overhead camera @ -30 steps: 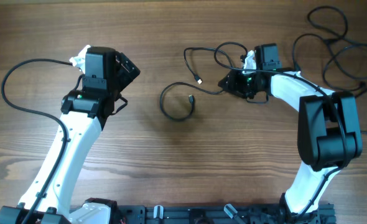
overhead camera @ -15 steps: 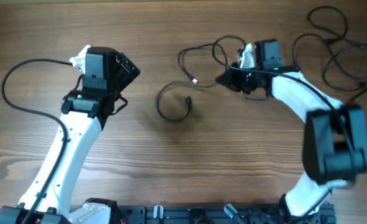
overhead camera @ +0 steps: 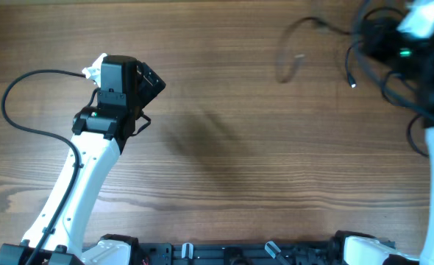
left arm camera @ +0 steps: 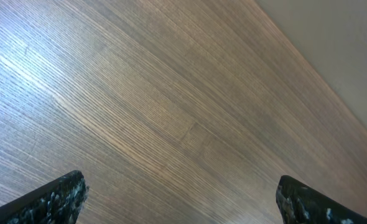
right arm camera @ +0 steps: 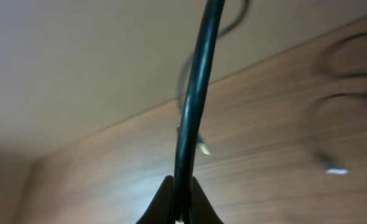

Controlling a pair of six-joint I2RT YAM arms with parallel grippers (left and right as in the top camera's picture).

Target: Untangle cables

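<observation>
The thin black cables (overhead camera: pixel 285 57) show as a blurred loop hanging above the table at the top right, with a small plug end (overhead camera: pixel 353 83) dangling. My right gripper (overhead camera: pixel 377 35), blurred in the overhead view, is raised near the far right corner. In the right wrist view this gripper (right arm camera: pixel 183 208) is shut on one black cable (right arm camera: pixel 193 106) that runs straight up from its fingers. A light plug tip (right arm camera: pixel 203 147) and another plug end (right arm camera: pixel 334 169) hang behind it. My left gripper (overhead camera: pixel 151 81) (left arm camera: pixel 180 202) stands open over bare wood.
More black cable loops (overhead camera: pixel 414 140) lie at the right edge, partly under the right arm. The left arm's own thick wire (overhead camera: pixel 18 103) arcs over the table at the left. The far table edge (left arm camera: pixel 308 68) crosses the left wrist view.
The right gripper closed on a cable, then swung quickly up and to the far right, dragging the cables off the table's middle. The left arm has not moved.
</observation>
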